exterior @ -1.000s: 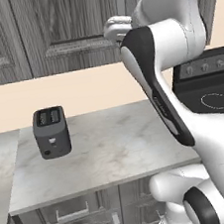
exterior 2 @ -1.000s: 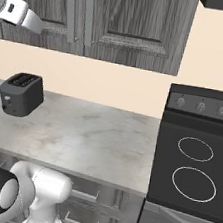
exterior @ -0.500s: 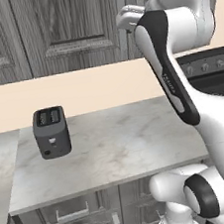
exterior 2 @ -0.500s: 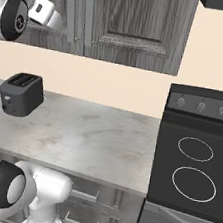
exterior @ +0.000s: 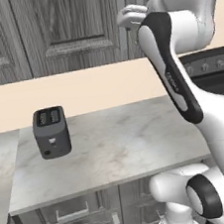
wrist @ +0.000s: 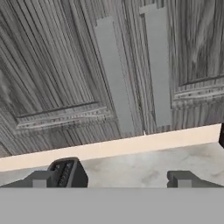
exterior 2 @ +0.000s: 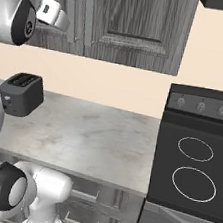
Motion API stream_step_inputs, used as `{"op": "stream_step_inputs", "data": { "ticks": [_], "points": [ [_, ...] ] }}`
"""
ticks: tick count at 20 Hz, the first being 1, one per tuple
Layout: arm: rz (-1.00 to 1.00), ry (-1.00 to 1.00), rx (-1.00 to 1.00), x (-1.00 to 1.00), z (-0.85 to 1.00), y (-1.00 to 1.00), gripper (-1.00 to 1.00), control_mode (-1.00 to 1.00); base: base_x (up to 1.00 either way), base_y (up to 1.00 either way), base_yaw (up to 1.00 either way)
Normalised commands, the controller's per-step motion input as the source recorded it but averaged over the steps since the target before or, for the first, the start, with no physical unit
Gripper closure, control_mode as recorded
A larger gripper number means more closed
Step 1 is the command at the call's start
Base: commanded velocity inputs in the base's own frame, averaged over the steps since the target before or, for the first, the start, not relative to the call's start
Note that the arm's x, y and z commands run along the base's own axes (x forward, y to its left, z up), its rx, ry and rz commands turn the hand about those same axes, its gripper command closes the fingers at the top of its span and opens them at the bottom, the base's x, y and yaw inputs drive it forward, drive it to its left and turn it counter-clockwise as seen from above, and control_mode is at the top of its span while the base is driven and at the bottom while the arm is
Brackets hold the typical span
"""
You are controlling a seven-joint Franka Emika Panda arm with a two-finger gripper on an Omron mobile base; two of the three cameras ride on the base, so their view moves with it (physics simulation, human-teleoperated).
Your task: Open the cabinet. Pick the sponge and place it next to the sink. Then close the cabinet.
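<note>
The cabinet (exterior: 67,25) (exterior 2: 138,16) hangs above the counter with both doors shut. Its two vertical silver handles (wrist: 113,74) meet at the middle. My gripper (wrist: 113,179) is open and holds nothing. It faces the doors from a short way off, roughly level with the lower ends of the handles. In the left base view the gripper (exterior: 129,17) sits in front of the handles (exterior: 119,3). In the right base view the gripper (exterior 2: 55,18) is just left of the handles (exterior 2: 90,14). The sponge is hidden and the sink is out of view.
A black toaster (exterior: 51,132) (exterior 2: 20,92) (wrist: 65,173) stands on the left part of the marble counter (exterior: 123,142) (exterior 2: 94,136). A black stove (exterior 2: 194,161) adjoins the counter on the right. Low cabinets with horizontal handles (exterior: 73,216) sit under the counter.
The arm has swung the hand to the right, closer to the cabinet's handles. The jaws stay open. The toaster and doors have not moved.
</note>
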Motion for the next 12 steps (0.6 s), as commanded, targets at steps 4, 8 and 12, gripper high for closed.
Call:
{"op": "stream_step_inputs", "data": {
  "ticks": [4, 8, 12],
  "points": [
    [0.1, -0.24, -0.07, 0.0, -0.03, 0.0, -1.0, -1.0, 0.0, 0.0, 0.0],
    [0.02, -0.1, -0.16, 0.0, 0.0, -0.02, -1.0, -1.0, 0.0, 0.0, 0.0],
    [0.0, 0.15, -0.29, 0.24, 0.21, -0.03, -1.0, -1.0, 0.0, 0.0, 0.0]
  ]
}}
